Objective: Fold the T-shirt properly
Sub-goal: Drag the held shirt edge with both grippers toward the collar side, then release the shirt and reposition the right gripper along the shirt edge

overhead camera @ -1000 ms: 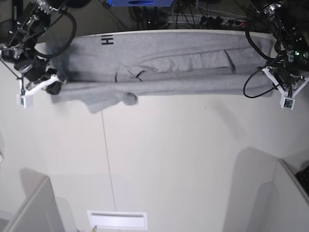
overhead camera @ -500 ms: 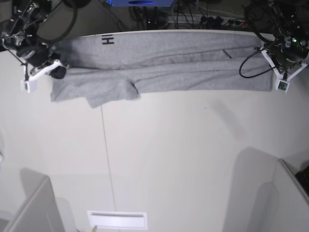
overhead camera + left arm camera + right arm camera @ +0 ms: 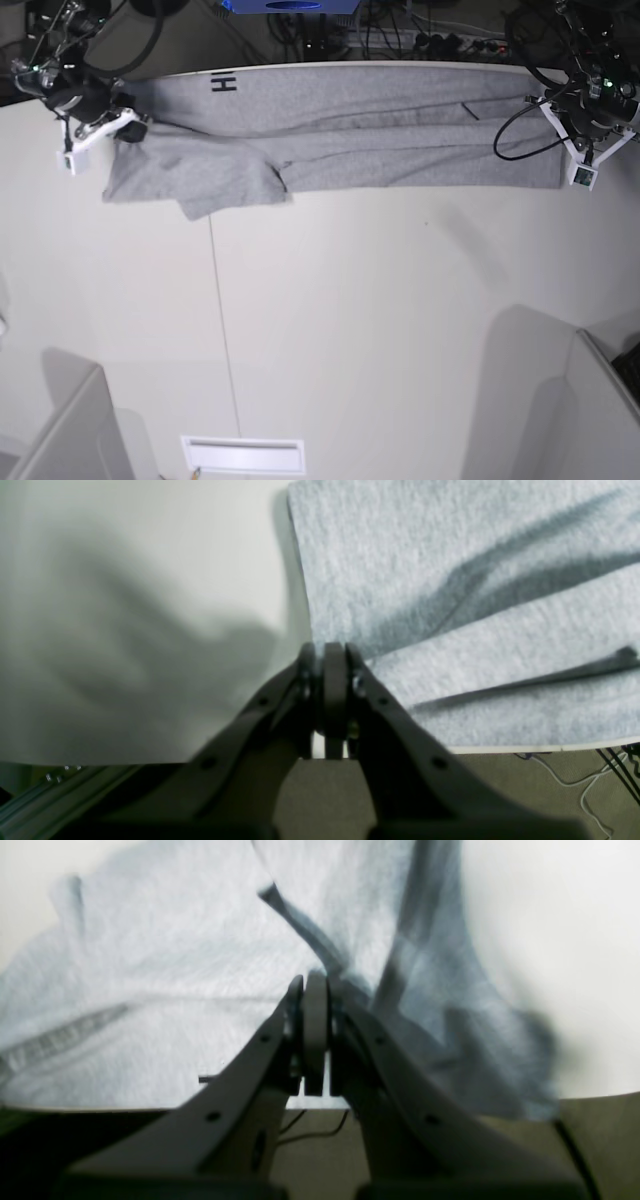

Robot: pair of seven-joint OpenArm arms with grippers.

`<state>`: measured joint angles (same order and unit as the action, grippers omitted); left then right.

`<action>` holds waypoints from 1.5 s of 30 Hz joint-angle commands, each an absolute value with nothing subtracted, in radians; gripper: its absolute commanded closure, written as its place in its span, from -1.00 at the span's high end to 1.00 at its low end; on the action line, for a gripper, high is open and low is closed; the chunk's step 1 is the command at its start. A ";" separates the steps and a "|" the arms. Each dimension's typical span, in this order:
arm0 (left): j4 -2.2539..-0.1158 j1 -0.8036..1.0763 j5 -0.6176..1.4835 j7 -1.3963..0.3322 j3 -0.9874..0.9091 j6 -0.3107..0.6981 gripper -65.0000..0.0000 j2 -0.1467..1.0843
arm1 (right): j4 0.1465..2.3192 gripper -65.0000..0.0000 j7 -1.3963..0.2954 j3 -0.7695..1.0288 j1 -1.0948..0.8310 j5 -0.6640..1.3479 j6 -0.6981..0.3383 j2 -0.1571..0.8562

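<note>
The T-shirt (image 3: 340,140) lies stretched in a long band along the far edge of the table (image 3: 350,330), folded lengthwise, with creases running along its length. Black letters (image 3: 222,84) show on the cloth near the far edge, toward the base view's left. At that same end a sleeve flap (image 3: 215,190) sticks out toward the near side, past the band's straight lower edge.

Left gripper (image 3: 563,108), at the base view's right: jaws together. In the left wrist view the tips (image 3: 330,655) meet at the shirt's short edge, at the spot where a folded layer begins. Whether cloth is pinched between them cannot be told from that view.

Right gripper (image 3: 128,122), at the base view's left: jaws together. In the right wrist view the tips (image 3: 312,985) sit over the grey cloth, and a dark fold rises up from just beside them; the picture is blurred. A pinch on the cloth cannot be confirmed.

Cables (image 3: 400,30) lie beyond the table's far edge. A white slotted plate (image 3: 243,455) is set at the near edge.
</note>
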<state>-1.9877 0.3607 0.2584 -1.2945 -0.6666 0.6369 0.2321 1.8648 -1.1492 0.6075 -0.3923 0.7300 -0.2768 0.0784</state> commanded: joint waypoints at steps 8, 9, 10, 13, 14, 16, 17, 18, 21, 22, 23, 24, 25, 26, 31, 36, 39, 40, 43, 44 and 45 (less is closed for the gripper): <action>-1.979 0.363 0.248 -1.288 -0.671 0.638 -1.00 0.245 | 1.804 -1.00 -1.129 0.610 -0.383 0.745 -0.272 0.096; -1.979 0.363 0.248 -1.288 -0.671 0.638 -1.00 0.245 | 1.804 -1.00 -1.129 0.611 -0.383 0.745 -0.272 0.096; -1.979 0.363 0.248 -1.288 -0.671 0.638 -1.00 0.245 | 1.804 -1.00 -1.129 0.613 -0.383 0.745 -0.272 0.096; -1.975 0.363 0.248 -1.288 -0.653 0.638 -1.00 0.251 | 1.804 -1.00 -1.129 0.619 -0.383 0.745 -0.271 0.097; -1.971 0.366 0.246 -1.288 -0.633 0.638 -1.00 0.251 | 1.804 -1.00 -1.129 0.619 -0.383 0.745 -0.271 0.097; -1.963 0.377 0.217 -1.288 -0.599 0.638 -1.00 0.252 | 1.804 -1.00 -1.129 0.621 -0.384 0.745 -0.269 0.097; -1.963 0.377 0.186 -1.288 -0.585 0.638 -1.00 0.246 | 1.805 -1.00 -1.129 0.621 -0.387 0.745 -0.269 0.097; -1.963 0.377 0.160 -1.288 -0.575 0.638 -1.00 0.246 | 1.810 -1.00 -1.129 0.621 -0.389 0.745 -0.269 0.096; -1.963 0.374 0.104 -1.288 -0.570 0.641 -0.83 0.243 | 1.811 -0.90 -1.130 0.622 -0.390 0.745 -0.269 0.094; -1.965 0.374 0.099 -1.288 -0.573 0.642 -0.71 0.243 | 1.813 -0.70 -1.130 0.622 -0.392 0.745 -0.269 0.094; -1.965 0.374 0.099 -1.287 -0.573 0.642 -0.54 0.243 | 1.824 -0.49 -1.127 0.622 -0.397 0.746 -0.269 0.094; -1.965 0.374 0.099 -1.287 -0.575 0.642 -0.37 0.245 | 1.847 -0.33 -1.125 0.622 -0.398 0.750 -0.269 0.091; -1.966 0.374 0.099 -1.287 -0.576 0.642 -0.23 0.248 | 1.879 -0.27 -1.118 0.624 -0.406 0.751 -0.271 0.088; -1.966 0.374 0.099 -1.287 -0.578 0.642 -0.07 0.248 | 1.917 -0.27 -1.106 0.628 -0.415 0.753 -0.271 0.088; -1.972 0.371 0.125 -1.285 -0.679 0.645 0.33 0.242 | 1.975 -0.26 -1.104 0.618 -0.384 0.750 -0.271 0.091; -1.971 0.372 0.286 -1.287 -0.800 0.645 0.34 0.249 | 1.946 -0.23 -1.201 0.616 -0.286 0.751 -0.272 0.096; -1.969 0.377 0.318 -1.287 -0.835 0.645 0.34 0.249 | 1.943 -0.11 -1.276 0.616 -0.225 0.746 -0.272 0.090; -1.969 0.374 0.315 -1.287 -0.839 0.645 0.34 0.249 | 1.929 -0.01 -1.299 0.616 -0.203 0.746 -0.272 0.088; -1.969 0.377 0.317 -1.287 -0.839 0.645 0.34 0.251 | 1.859 0.14 -1.322 0.615 -0.170 0.745 -0.272 0.093; -1.968 0.380 0.317 -1.287 -0.839 0.645 0.34 0.251 | 1.834 0.14 -1.325 0.605 -0.168 0.745 -0.272 0.096; -1.968 0.380 0.317 -1.287 -0.839 0.645 0.34 0.251 | 1.819 0.14 -1.320 0.585 -0.168 0.745 -0.272 0.097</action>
<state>-1.9530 0.3767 0.3161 -1.2945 -0.8322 0.6376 0.2356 1.7992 -1.3296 0.5869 -0.1772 0.7166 -0.2703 0.0906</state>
